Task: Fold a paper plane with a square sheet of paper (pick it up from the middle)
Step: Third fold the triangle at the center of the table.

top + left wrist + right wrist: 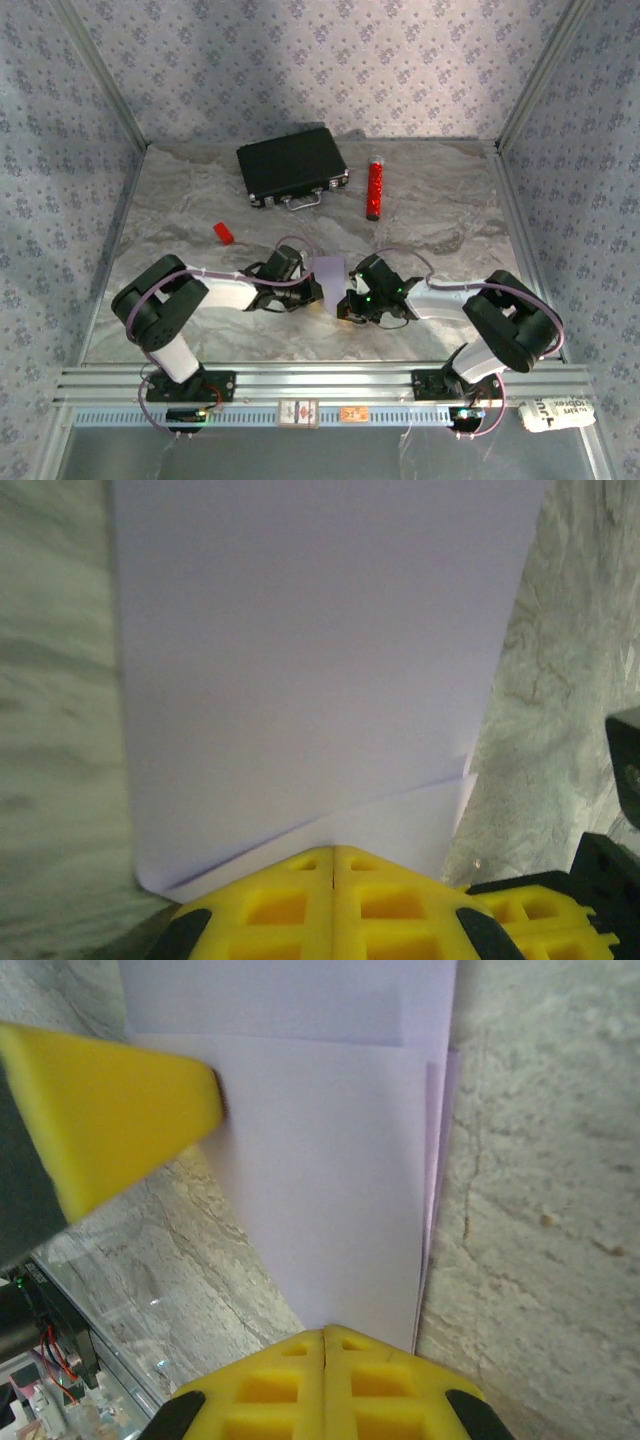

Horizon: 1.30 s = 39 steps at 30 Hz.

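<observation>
The square sheet of paper (330,271) is pale lilac and folded into overlapping layers, lying on the marbled table between my two grippers. My left gripper (318,291) is shut, its yellow tip (333,848) touching the paper (300,660) at a diagonal fold edge. My right gripper (348,298) is shut as well, its tip (324,1330) at the narrow near end of the paper (330,1180). The left gripper's yellow finger (110,1110) touches the paper's left edge in the right wrist view. I cannot tell whether either tip pinches the paper or only presses on it.
A black case (292,165) lies at the back of the table, a red cylinder (375,190) to its right and a small red block (223,233) nearer on the left. Patterned walls close three sides. A metal rail (320,385) runs along the near edge.
</observation>
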Tool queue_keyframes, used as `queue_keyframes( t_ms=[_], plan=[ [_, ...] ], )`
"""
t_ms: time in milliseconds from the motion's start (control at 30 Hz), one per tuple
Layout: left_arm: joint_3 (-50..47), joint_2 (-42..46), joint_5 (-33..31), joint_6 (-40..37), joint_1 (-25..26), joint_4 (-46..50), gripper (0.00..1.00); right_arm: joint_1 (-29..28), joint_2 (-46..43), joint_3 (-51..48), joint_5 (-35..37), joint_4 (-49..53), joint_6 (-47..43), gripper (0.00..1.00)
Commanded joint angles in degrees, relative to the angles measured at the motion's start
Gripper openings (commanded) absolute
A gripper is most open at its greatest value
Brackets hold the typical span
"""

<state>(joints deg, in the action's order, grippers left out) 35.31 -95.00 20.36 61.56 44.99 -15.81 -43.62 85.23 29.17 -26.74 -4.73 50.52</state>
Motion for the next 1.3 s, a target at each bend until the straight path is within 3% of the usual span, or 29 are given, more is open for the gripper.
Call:
queue_keyframes(
  t_ms=[0, 467, 833, 1067, 1267],
  plan=[
    [-1.0, -0.2, -3.5, -2.7, -2.8, 4.9, 0.00, 0.3, 0.2, -1.2, 2.6, 7.4, -1.7, 0.01],
    [-1.7, -0.1, 0.0, -7.3, -9.6, 5.5, 0.01, 0.7, -0.1, -1.1, 1.6, 8.5, -3.3, 0.01],
    [-1.3, 7.5, -1.6, -6.7, -10.2, 8.5, 0.03, 1.3, -0.3, -0.2, 1.0, 9.7, -4.4, 0.02],
    [-2.0, 11.1, -0.7, -4.7, -7.2, 4.9, 0.03, 1.7, -0.5, -0.3, 0.8, 9.8, -4.4, 0.02],
    [0.5, 6.1, 3.4, -5.7, -2.5, 2.0, 0.04, 1.8, -0.6, -0.2, 0.8, 9.6, -4.2, 0.02]
  ],
)
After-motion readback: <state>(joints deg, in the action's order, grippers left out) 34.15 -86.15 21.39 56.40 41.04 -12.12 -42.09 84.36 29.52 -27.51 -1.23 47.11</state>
